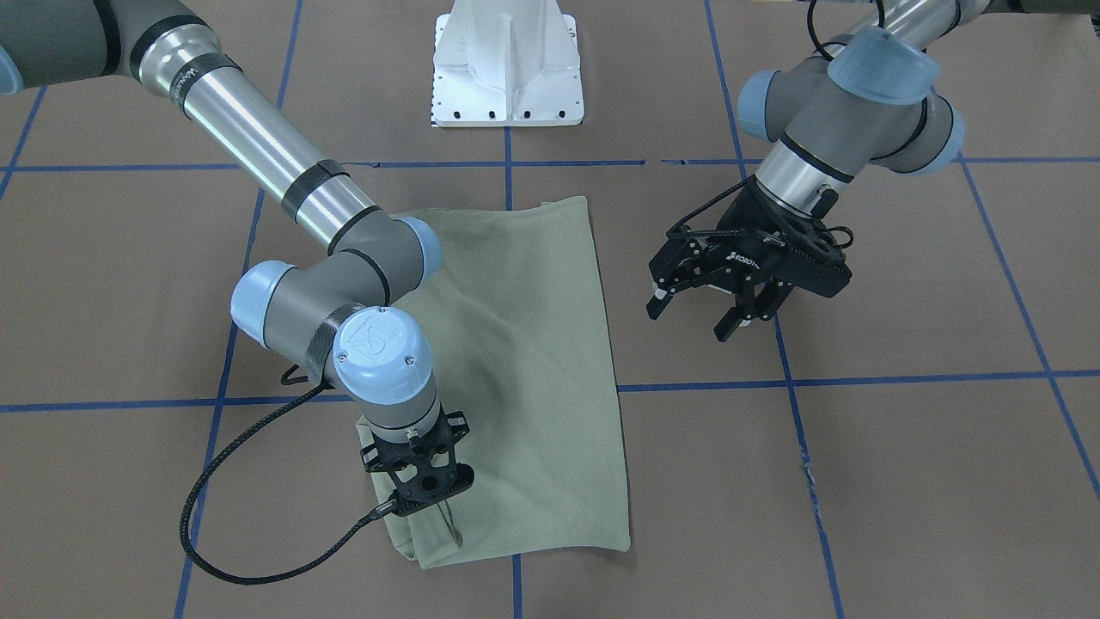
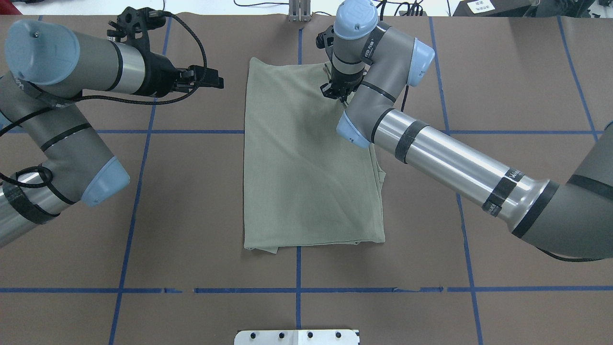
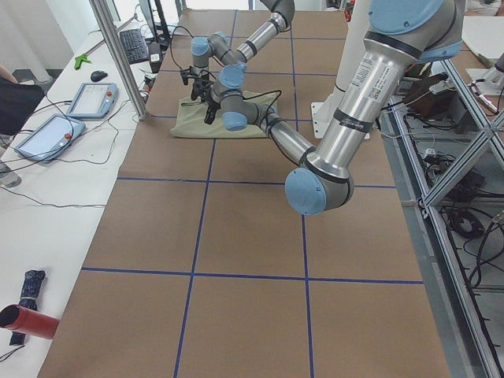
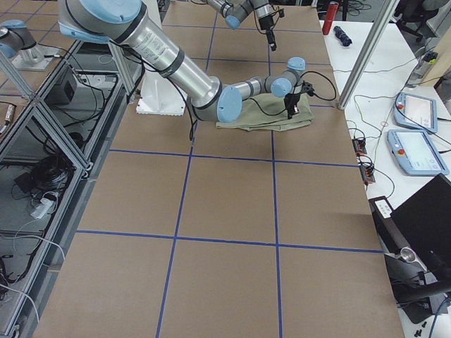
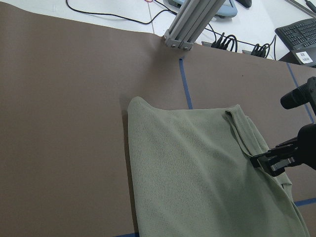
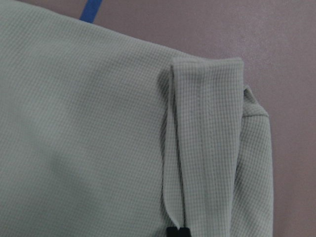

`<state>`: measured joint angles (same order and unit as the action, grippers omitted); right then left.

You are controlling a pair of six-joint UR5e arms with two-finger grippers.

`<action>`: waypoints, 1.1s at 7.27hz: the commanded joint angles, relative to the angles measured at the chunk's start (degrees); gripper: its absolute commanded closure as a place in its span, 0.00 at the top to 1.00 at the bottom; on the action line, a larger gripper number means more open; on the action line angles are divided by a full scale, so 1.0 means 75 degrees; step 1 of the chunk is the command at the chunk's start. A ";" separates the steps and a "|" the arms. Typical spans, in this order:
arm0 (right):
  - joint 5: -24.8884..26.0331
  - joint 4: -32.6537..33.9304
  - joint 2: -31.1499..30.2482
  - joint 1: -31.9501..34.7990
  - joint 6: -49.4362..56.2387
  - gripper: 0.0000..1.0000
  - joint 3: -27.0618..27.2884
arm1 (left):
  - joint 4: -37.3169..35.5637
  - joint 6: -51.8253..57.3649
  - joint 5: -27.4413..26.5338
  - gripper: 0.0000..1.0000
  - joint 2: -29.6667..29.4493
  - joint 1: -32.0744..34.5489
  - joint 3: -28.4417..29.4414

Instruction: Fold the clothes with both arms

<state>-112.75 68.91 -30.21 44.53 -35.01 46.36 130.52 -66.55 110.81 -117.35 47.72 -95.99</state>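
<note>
Well, on the table [image 2: 191,215] the shirt [image 2: 306,182] lies at the centre as a narrow oblong with no sleeve showing, so I judge the lengthwise folds done and the crosswise ones left. Seen from overhead, the right end effector [image 2: 339,96] pinches narrow on its 1 o'clock corner. The left end effector [image 1: 687,318] hangs wide and empty at 10 o'clock.

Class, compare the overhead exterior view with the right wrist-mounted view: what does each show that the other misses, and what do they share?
Only overhead: the whole folded shirt, the left arm and right arm, and the left gripper over bare table, apart from the shirt. Only wrist: the knit weave and a narrow folded band at the shirt's corner, running to the right gripper. Both: the green shirt, brown table, blue tape.
</note>
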 commanded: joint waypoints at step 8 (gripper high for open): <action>0.0010 -0.0047 -0.0402 0.0636 0.0485 1.00 0.0134 | 0.0000 -0.0021 0.0002 1.00 -0.0010 -0.0011 0.0002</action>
<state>-112.65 68.61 -33.19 49.11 -31.08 46.93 130.52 -66.64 110.76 -117.42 47.64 -95.90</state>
